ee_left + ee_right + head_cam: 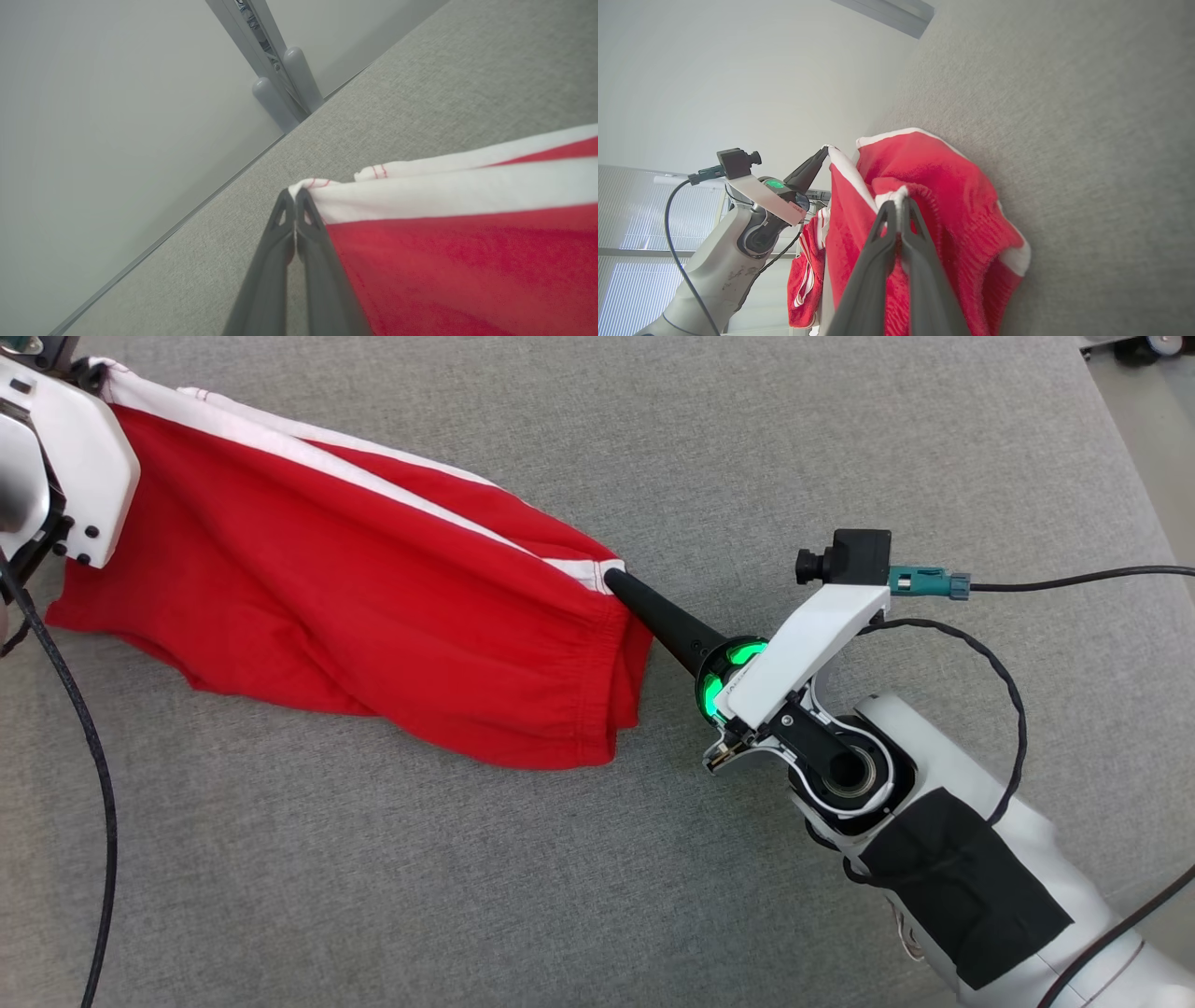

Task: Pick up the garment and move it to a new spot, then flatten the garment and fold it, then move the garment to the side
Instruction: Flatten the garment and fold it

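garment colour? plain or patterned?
The garment is red with white stripes running along one side. It shows best in the head view.

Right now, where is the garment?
The garment spans the head view's upper left to centre over the table, pinched by the left gripper at its white-striped corner and the right gripper at its other end.

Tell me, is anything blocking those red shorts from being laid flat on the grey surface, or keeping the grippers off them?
Nothing visible does. The left gripper and the right gripper are each shut on a white-trimmed edge of the red shorts, which are stretched between them. I can see nothing lying on the grey surface beside them.
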You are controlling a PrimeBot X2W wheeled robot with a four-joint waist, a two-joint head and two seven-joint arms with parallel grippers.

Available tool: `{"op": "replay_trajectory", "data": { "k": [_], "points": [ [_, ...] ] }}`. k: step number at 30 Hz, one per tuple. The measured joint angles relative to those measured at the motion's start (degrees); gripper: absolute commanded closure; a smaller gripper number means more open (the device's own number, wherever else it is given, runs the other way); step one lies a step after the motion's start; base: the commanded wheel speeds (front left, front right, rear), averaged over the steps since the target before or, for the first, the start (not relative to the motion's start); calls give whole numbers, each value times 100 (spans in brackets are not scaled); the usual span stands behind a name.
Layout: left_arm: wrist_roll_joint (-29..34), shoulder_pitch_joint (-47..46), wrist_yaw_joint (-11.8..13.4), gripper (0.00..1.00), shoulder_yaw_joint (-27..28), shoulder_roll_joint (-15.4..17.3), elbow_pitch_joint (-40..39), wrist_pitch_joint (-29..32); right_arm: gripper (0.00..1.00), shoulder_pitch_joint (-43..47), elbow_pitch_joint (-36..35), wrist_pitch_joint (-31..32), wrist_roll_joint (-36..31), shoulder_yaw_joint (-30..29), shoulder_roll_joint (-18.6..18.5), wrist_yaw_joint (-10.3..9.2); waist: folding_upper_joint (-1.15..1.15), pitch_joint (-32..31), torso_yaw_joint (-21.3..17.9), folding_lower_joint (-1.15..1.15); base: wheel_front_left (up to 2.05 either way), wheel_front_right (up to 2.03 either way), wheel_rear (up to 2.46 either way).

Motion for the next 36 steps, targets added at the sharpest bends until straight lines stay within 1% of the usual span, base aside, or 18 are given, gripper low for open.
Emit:
{"op": "replay_trajectory", "data": {
  "k": [6,13,20,24,28,29,30,31,32,33,36],
  "points": [
    [49,-16,14,100,-66,-136,254,-159,100,-14,103,-111,127,-144,123,0,0,75,-101,0,0,0,0],
    [129,-37,15,100,-138,-205,479,-357,100,-46,194,-330,132,-249,201,1,0,160,-174,0,0,0,0],
    [171,-105,84,100,-177,-266,631,-547,100,-49,193,-476,133,-333,245,1,0,225,-225,0,0,0,0],
    [196,-122,105,100,-196,-281,700,-611,100,-57,242,-505,132,-350,266,4,0,249,-251,0,0,0,0],
    [197,-122,101,100,-226,-322,749,-547,100,-112,367,-474,142,-323,285,5,0,259,-256,0,0,0,0],
    [191,-121,97,100,-226,-334,767,-510,44,-134,408,-475,144,-319,287,5,0,261,-254,0,0,0,0],
    [174,-121,88,88,-226,-346,782,-468,0,-146,430,-476,165,-314,287,5,0,261,-251,0,0,0,0],
    [148,-119,74,62,-227,-356,800,-413,0,-148,446,-487,169,-307,288,5,0,261,-247,0,0,0,0],
    [148,-119,74,62,-227,-356,800,-413,0,-148,446,-487,169,-307,288,5,0,261,-247,0,0,0,0],
    [133,-110,54,0,-234,-368,824,-343,0,-151,457,-478,212,-299,282,4,0,255,-231,0,0,0,0],
    [111,-88,47,0,-236,-386,838,-313,0,-166,482,-454,232,-291,278,4,0,238,-209,0,0,0,0]
  ]
}}
